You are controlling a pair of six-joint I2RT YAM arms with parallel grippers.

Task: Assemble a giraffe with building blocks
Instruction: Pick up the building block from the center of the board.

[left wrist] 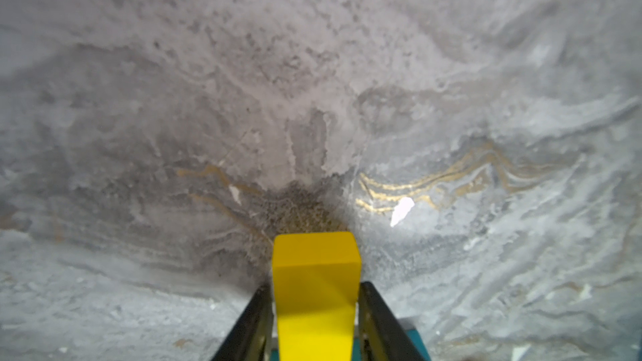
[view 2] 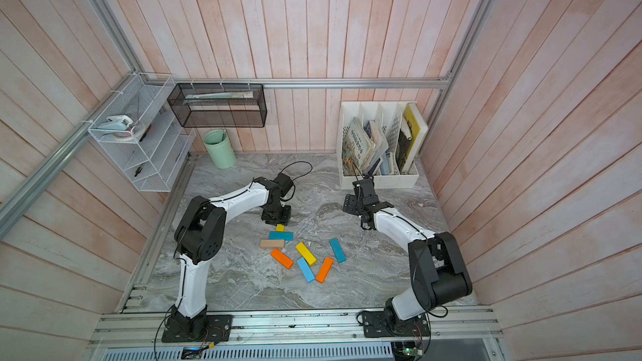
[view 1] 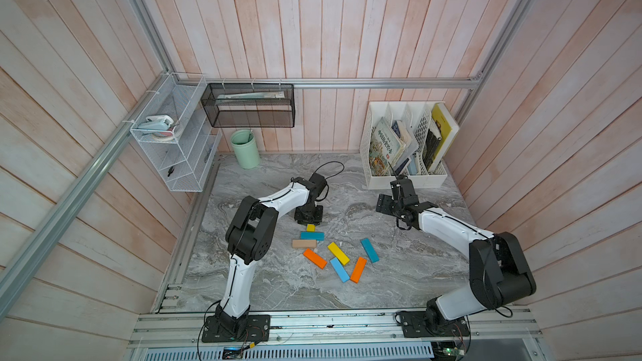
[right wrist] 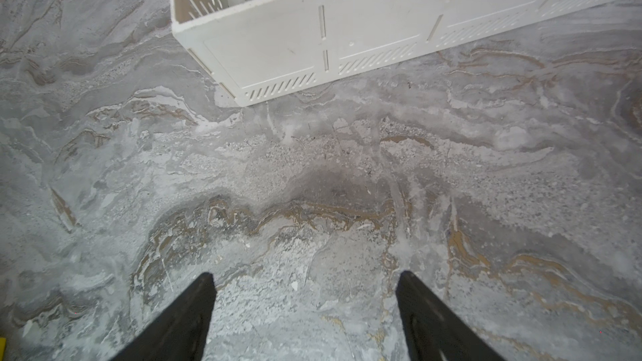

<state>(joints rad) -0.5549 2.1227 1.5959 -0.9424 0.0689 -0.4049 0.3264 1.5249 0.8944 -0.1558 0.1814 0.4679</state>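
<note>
In the left wrist view my left gripper [left wrist: 314, 286] has both fingers closing on the sides of a yellow block [left wrist: 314, 262] that rests on the grey marble table [left wrist: 312, 98]. In both top views this block [view 1: 310, 227] lies just behind a teal block [view 1: 312, 236] and a tan block [view 1: 304, 243]. Loose nearby lie an orange block [view 1: 314, 258], a second yellow block [view 1: 338, 253], a light blue block [view 1: 339, 269], another orange block [view 1: 358, 269] and a second teal block [view 1: 369, 250]. My right gripper [right wrist: 305, 277] hangs open and holds nothing, off to the right of the blocks [view 1: 384, 204].
A white file rack [view 1: 403, 178] with books stands at the back right, close behind the right gripper. A green cup [view 1: 245, 149] stands at the back left. On the walls hang a white wire shelf [view 1: 173, 154] and a black mesh basket [view 1: 248, 105].
</note>
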